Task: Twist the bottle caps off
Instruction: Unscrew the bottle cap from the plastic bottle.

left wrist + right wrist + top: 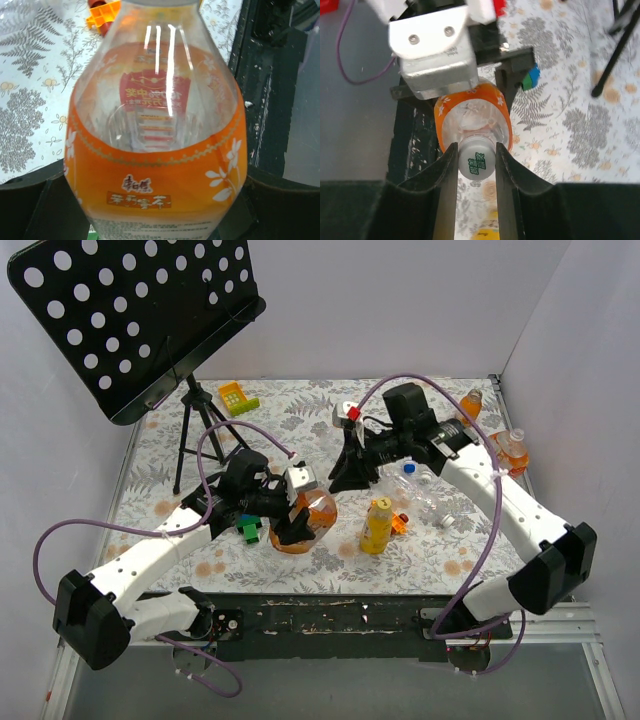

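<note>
An orange-labelled clear bottle (318, 520) lies tilted between the two arms. My left gripper (290, 528) is shut on its body, and the bottle (155, 150) fills the left wrist view with the dark jaws at both lower corners. In the right wrist view the bottle's white cap (476, 160) with green print sits between my right gripper's (476, 167) fingers (446, 190), which press on both of its sides. From above the right gripper (345, 475) covers that cap. A yellow bottle (377, 527) with a yellow cap (382, 503) stands nearby.
A clear bottle (428, 488) lies at right, with a loose white cap (447, 521) and an orange toy car (400, 523) near it. Two orange bottles (512, 450) stand at the right wall. A green-and-blue block (250, 530), a yellow toy (238, 397) and a music stand (130, 320) are at left.
</note>
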Robot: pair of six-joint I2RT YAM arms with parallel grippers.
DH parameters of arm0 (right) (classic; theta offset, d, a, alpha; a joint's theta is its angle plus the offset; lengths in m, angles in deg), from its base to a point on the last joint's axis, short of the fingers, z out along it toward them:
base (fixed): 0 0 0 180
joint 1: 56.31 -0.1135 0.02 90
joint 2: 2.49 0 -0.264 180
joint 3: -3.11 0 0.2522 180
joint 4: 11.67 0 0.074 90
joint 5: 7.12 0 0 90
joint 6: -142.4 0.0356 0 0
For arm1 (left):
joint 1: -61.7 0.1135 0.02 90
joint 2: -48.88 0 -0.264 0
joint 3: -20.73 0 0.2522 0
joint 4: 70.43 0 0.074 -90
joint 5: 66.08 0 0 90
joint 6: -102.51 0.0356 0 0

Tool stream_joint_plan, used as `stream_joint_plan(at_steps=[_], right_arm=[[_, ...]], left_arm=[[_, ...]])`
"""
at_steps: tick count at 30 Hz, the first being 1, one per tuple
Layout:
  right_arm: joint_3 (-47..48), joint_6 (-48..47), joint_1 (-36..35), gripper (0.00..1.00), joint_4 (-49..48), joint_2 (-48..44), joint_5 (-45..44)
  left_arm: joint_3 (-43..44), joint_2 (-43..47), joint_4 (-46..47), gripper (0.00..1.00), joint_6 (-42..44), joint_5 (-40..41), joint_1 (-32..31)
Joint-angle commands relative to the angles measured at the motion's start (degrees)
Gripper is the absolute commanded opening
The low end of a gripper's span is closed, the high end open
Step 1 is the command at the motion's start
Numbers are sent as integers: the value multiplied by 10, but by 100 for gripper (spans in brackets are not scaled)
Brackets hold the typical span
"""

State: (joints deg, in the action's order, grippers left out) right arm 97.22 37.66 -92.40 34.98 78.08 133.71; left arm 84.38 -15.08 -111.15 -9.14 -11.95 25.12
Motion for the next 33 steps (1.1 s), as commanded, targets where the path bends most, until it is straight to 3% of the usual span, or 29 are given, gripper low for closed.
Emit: stream_joint_plan(at_steps=[1,2,6,9,13,22,25,28,33], right_arm=[[122,-477,-11,16,355,47,170],[147,-613,-11,14,423,59,155],[116,-780,-11,11,402,22,61],[96,-748,-11,12,322,1,18],[110,-687,-11,22,295,2,30],[58,-437,-9,59,149,-38,70],[55,-360,1,67,112,-47,75],[39,-229,8,74,53,-62,39],[-60,78,36,75,-95,-93,15]], left_arm=[[45,24,-8,0,27,-15,3],[48,24,-18,0,40,-25,3],[33,45,-21,0,79,-55,3],[14,66,-2,0,83,-44,3],[2,75,12,0,79,-36,3],[-3,75,31,0,69,-30,3],[-5,72,34,0,63,-29,3],[-8,73,41,0,50,-17,3],[-8,68,52,0,29,5,3]])
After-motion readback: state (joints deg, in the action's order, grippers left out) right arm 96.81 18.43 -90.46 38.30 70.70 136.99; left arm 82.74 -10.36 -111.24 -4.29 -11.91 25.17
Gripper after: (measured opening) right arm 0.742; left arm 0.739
